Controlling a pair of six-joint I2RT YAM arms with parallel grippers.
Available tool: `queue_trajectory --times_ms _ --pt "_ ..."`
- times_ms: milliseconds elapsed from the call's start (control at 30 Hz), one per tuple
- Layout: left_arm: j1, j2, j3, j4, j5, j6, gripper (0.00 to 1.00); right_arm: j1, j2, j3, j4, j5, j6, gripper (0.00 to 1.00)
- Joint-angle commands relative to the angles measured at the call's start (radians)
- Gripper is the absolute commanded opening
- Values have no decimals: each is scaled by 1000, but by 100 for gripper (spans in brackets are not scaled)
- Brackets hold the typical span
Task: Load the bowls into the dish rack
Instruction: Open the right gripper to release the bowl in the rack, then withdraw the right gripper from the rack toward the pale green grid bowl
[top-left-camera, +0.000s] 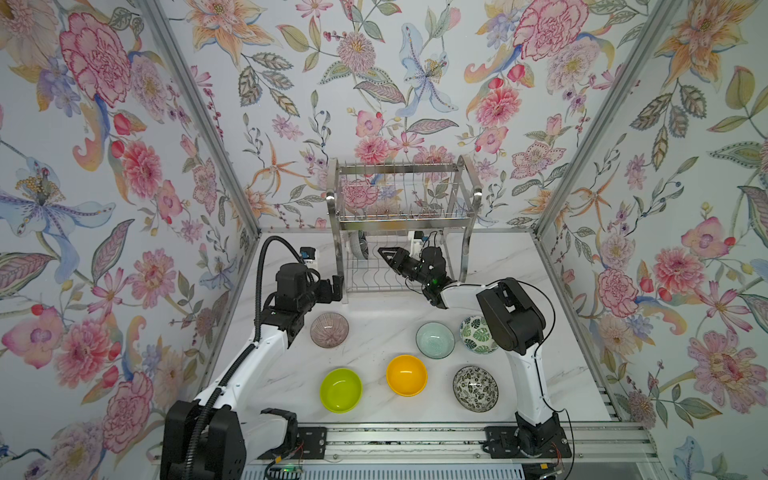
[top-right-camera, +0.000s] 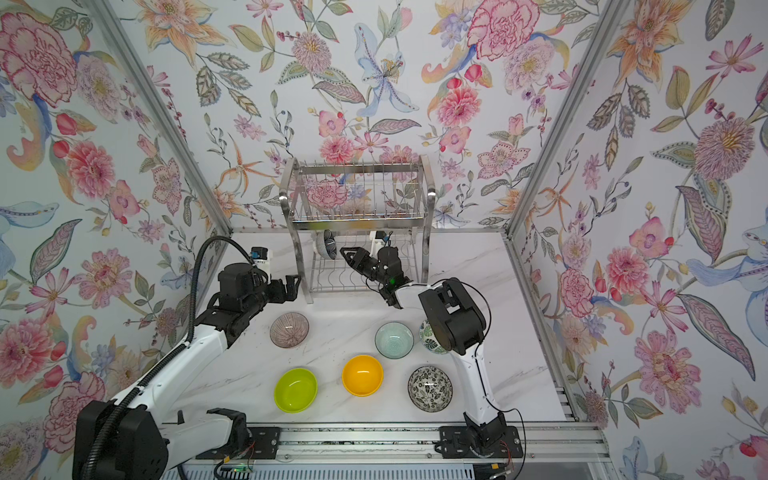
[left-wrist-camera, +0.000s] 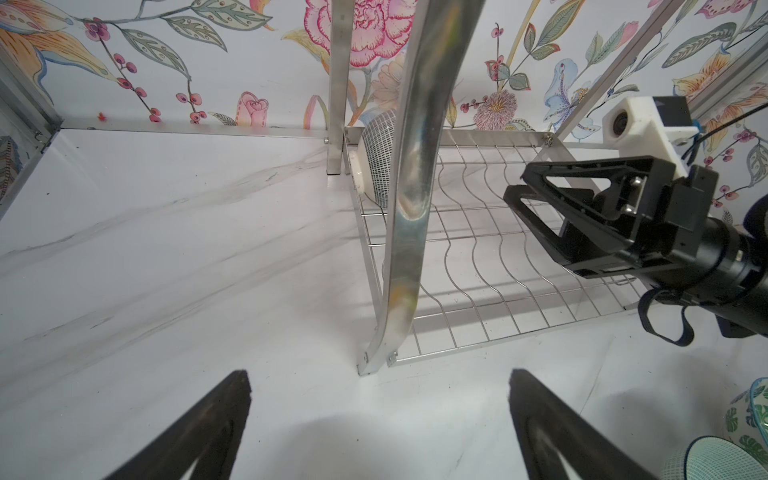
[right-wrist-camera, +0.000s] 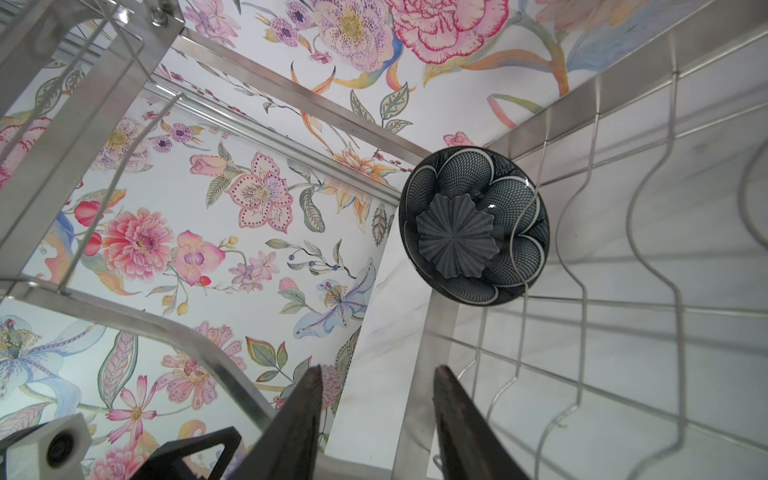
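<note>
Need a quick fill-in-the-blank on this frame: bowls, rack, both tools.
The table carries ___ loose bowls.
The navy flower bowl stands on edge in the ___ tier of the dish rack.
The right tool, reaching into that tier, grips ___.
The left tool has its jaws ___.
Missing words: six; lower; nothing; open.

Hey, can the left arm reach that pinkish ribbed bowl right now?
Probably yes: the left claw is open and empty, and the pinkish ribbed bowl sits uncovered close beside that arm, nothing between them.
</note>
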Motion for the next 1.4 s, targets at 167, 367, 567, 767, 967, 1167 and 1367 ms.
queue_trajectory --times_ms 167,367,567,767,967,1167,1367 --pt "8 6 1 7 -1 -6 99 20 -126 -132 9 -25 -76 45" --pt "8 12 2 6 3 -5 99 46 -197 -205 -53 -9 -177 45" --pt "8 14 5 2 7 -6 99 72 -260 -250 -137 26 -287 45" --pt "8 17 7 -1 13 -6 99 97 -323 -293 -235 71 -394 46" --pt "8 31 14 -9 24 -9 96 125 -387 -316 -396 155 -527 46" --pt "8 41 24 -16 27 -8 96 149 -456 -323 -598 258 -639 46" --pt "6 43 26 -22 29 -6 96 172 -533 -329 -776 356 -719 46"
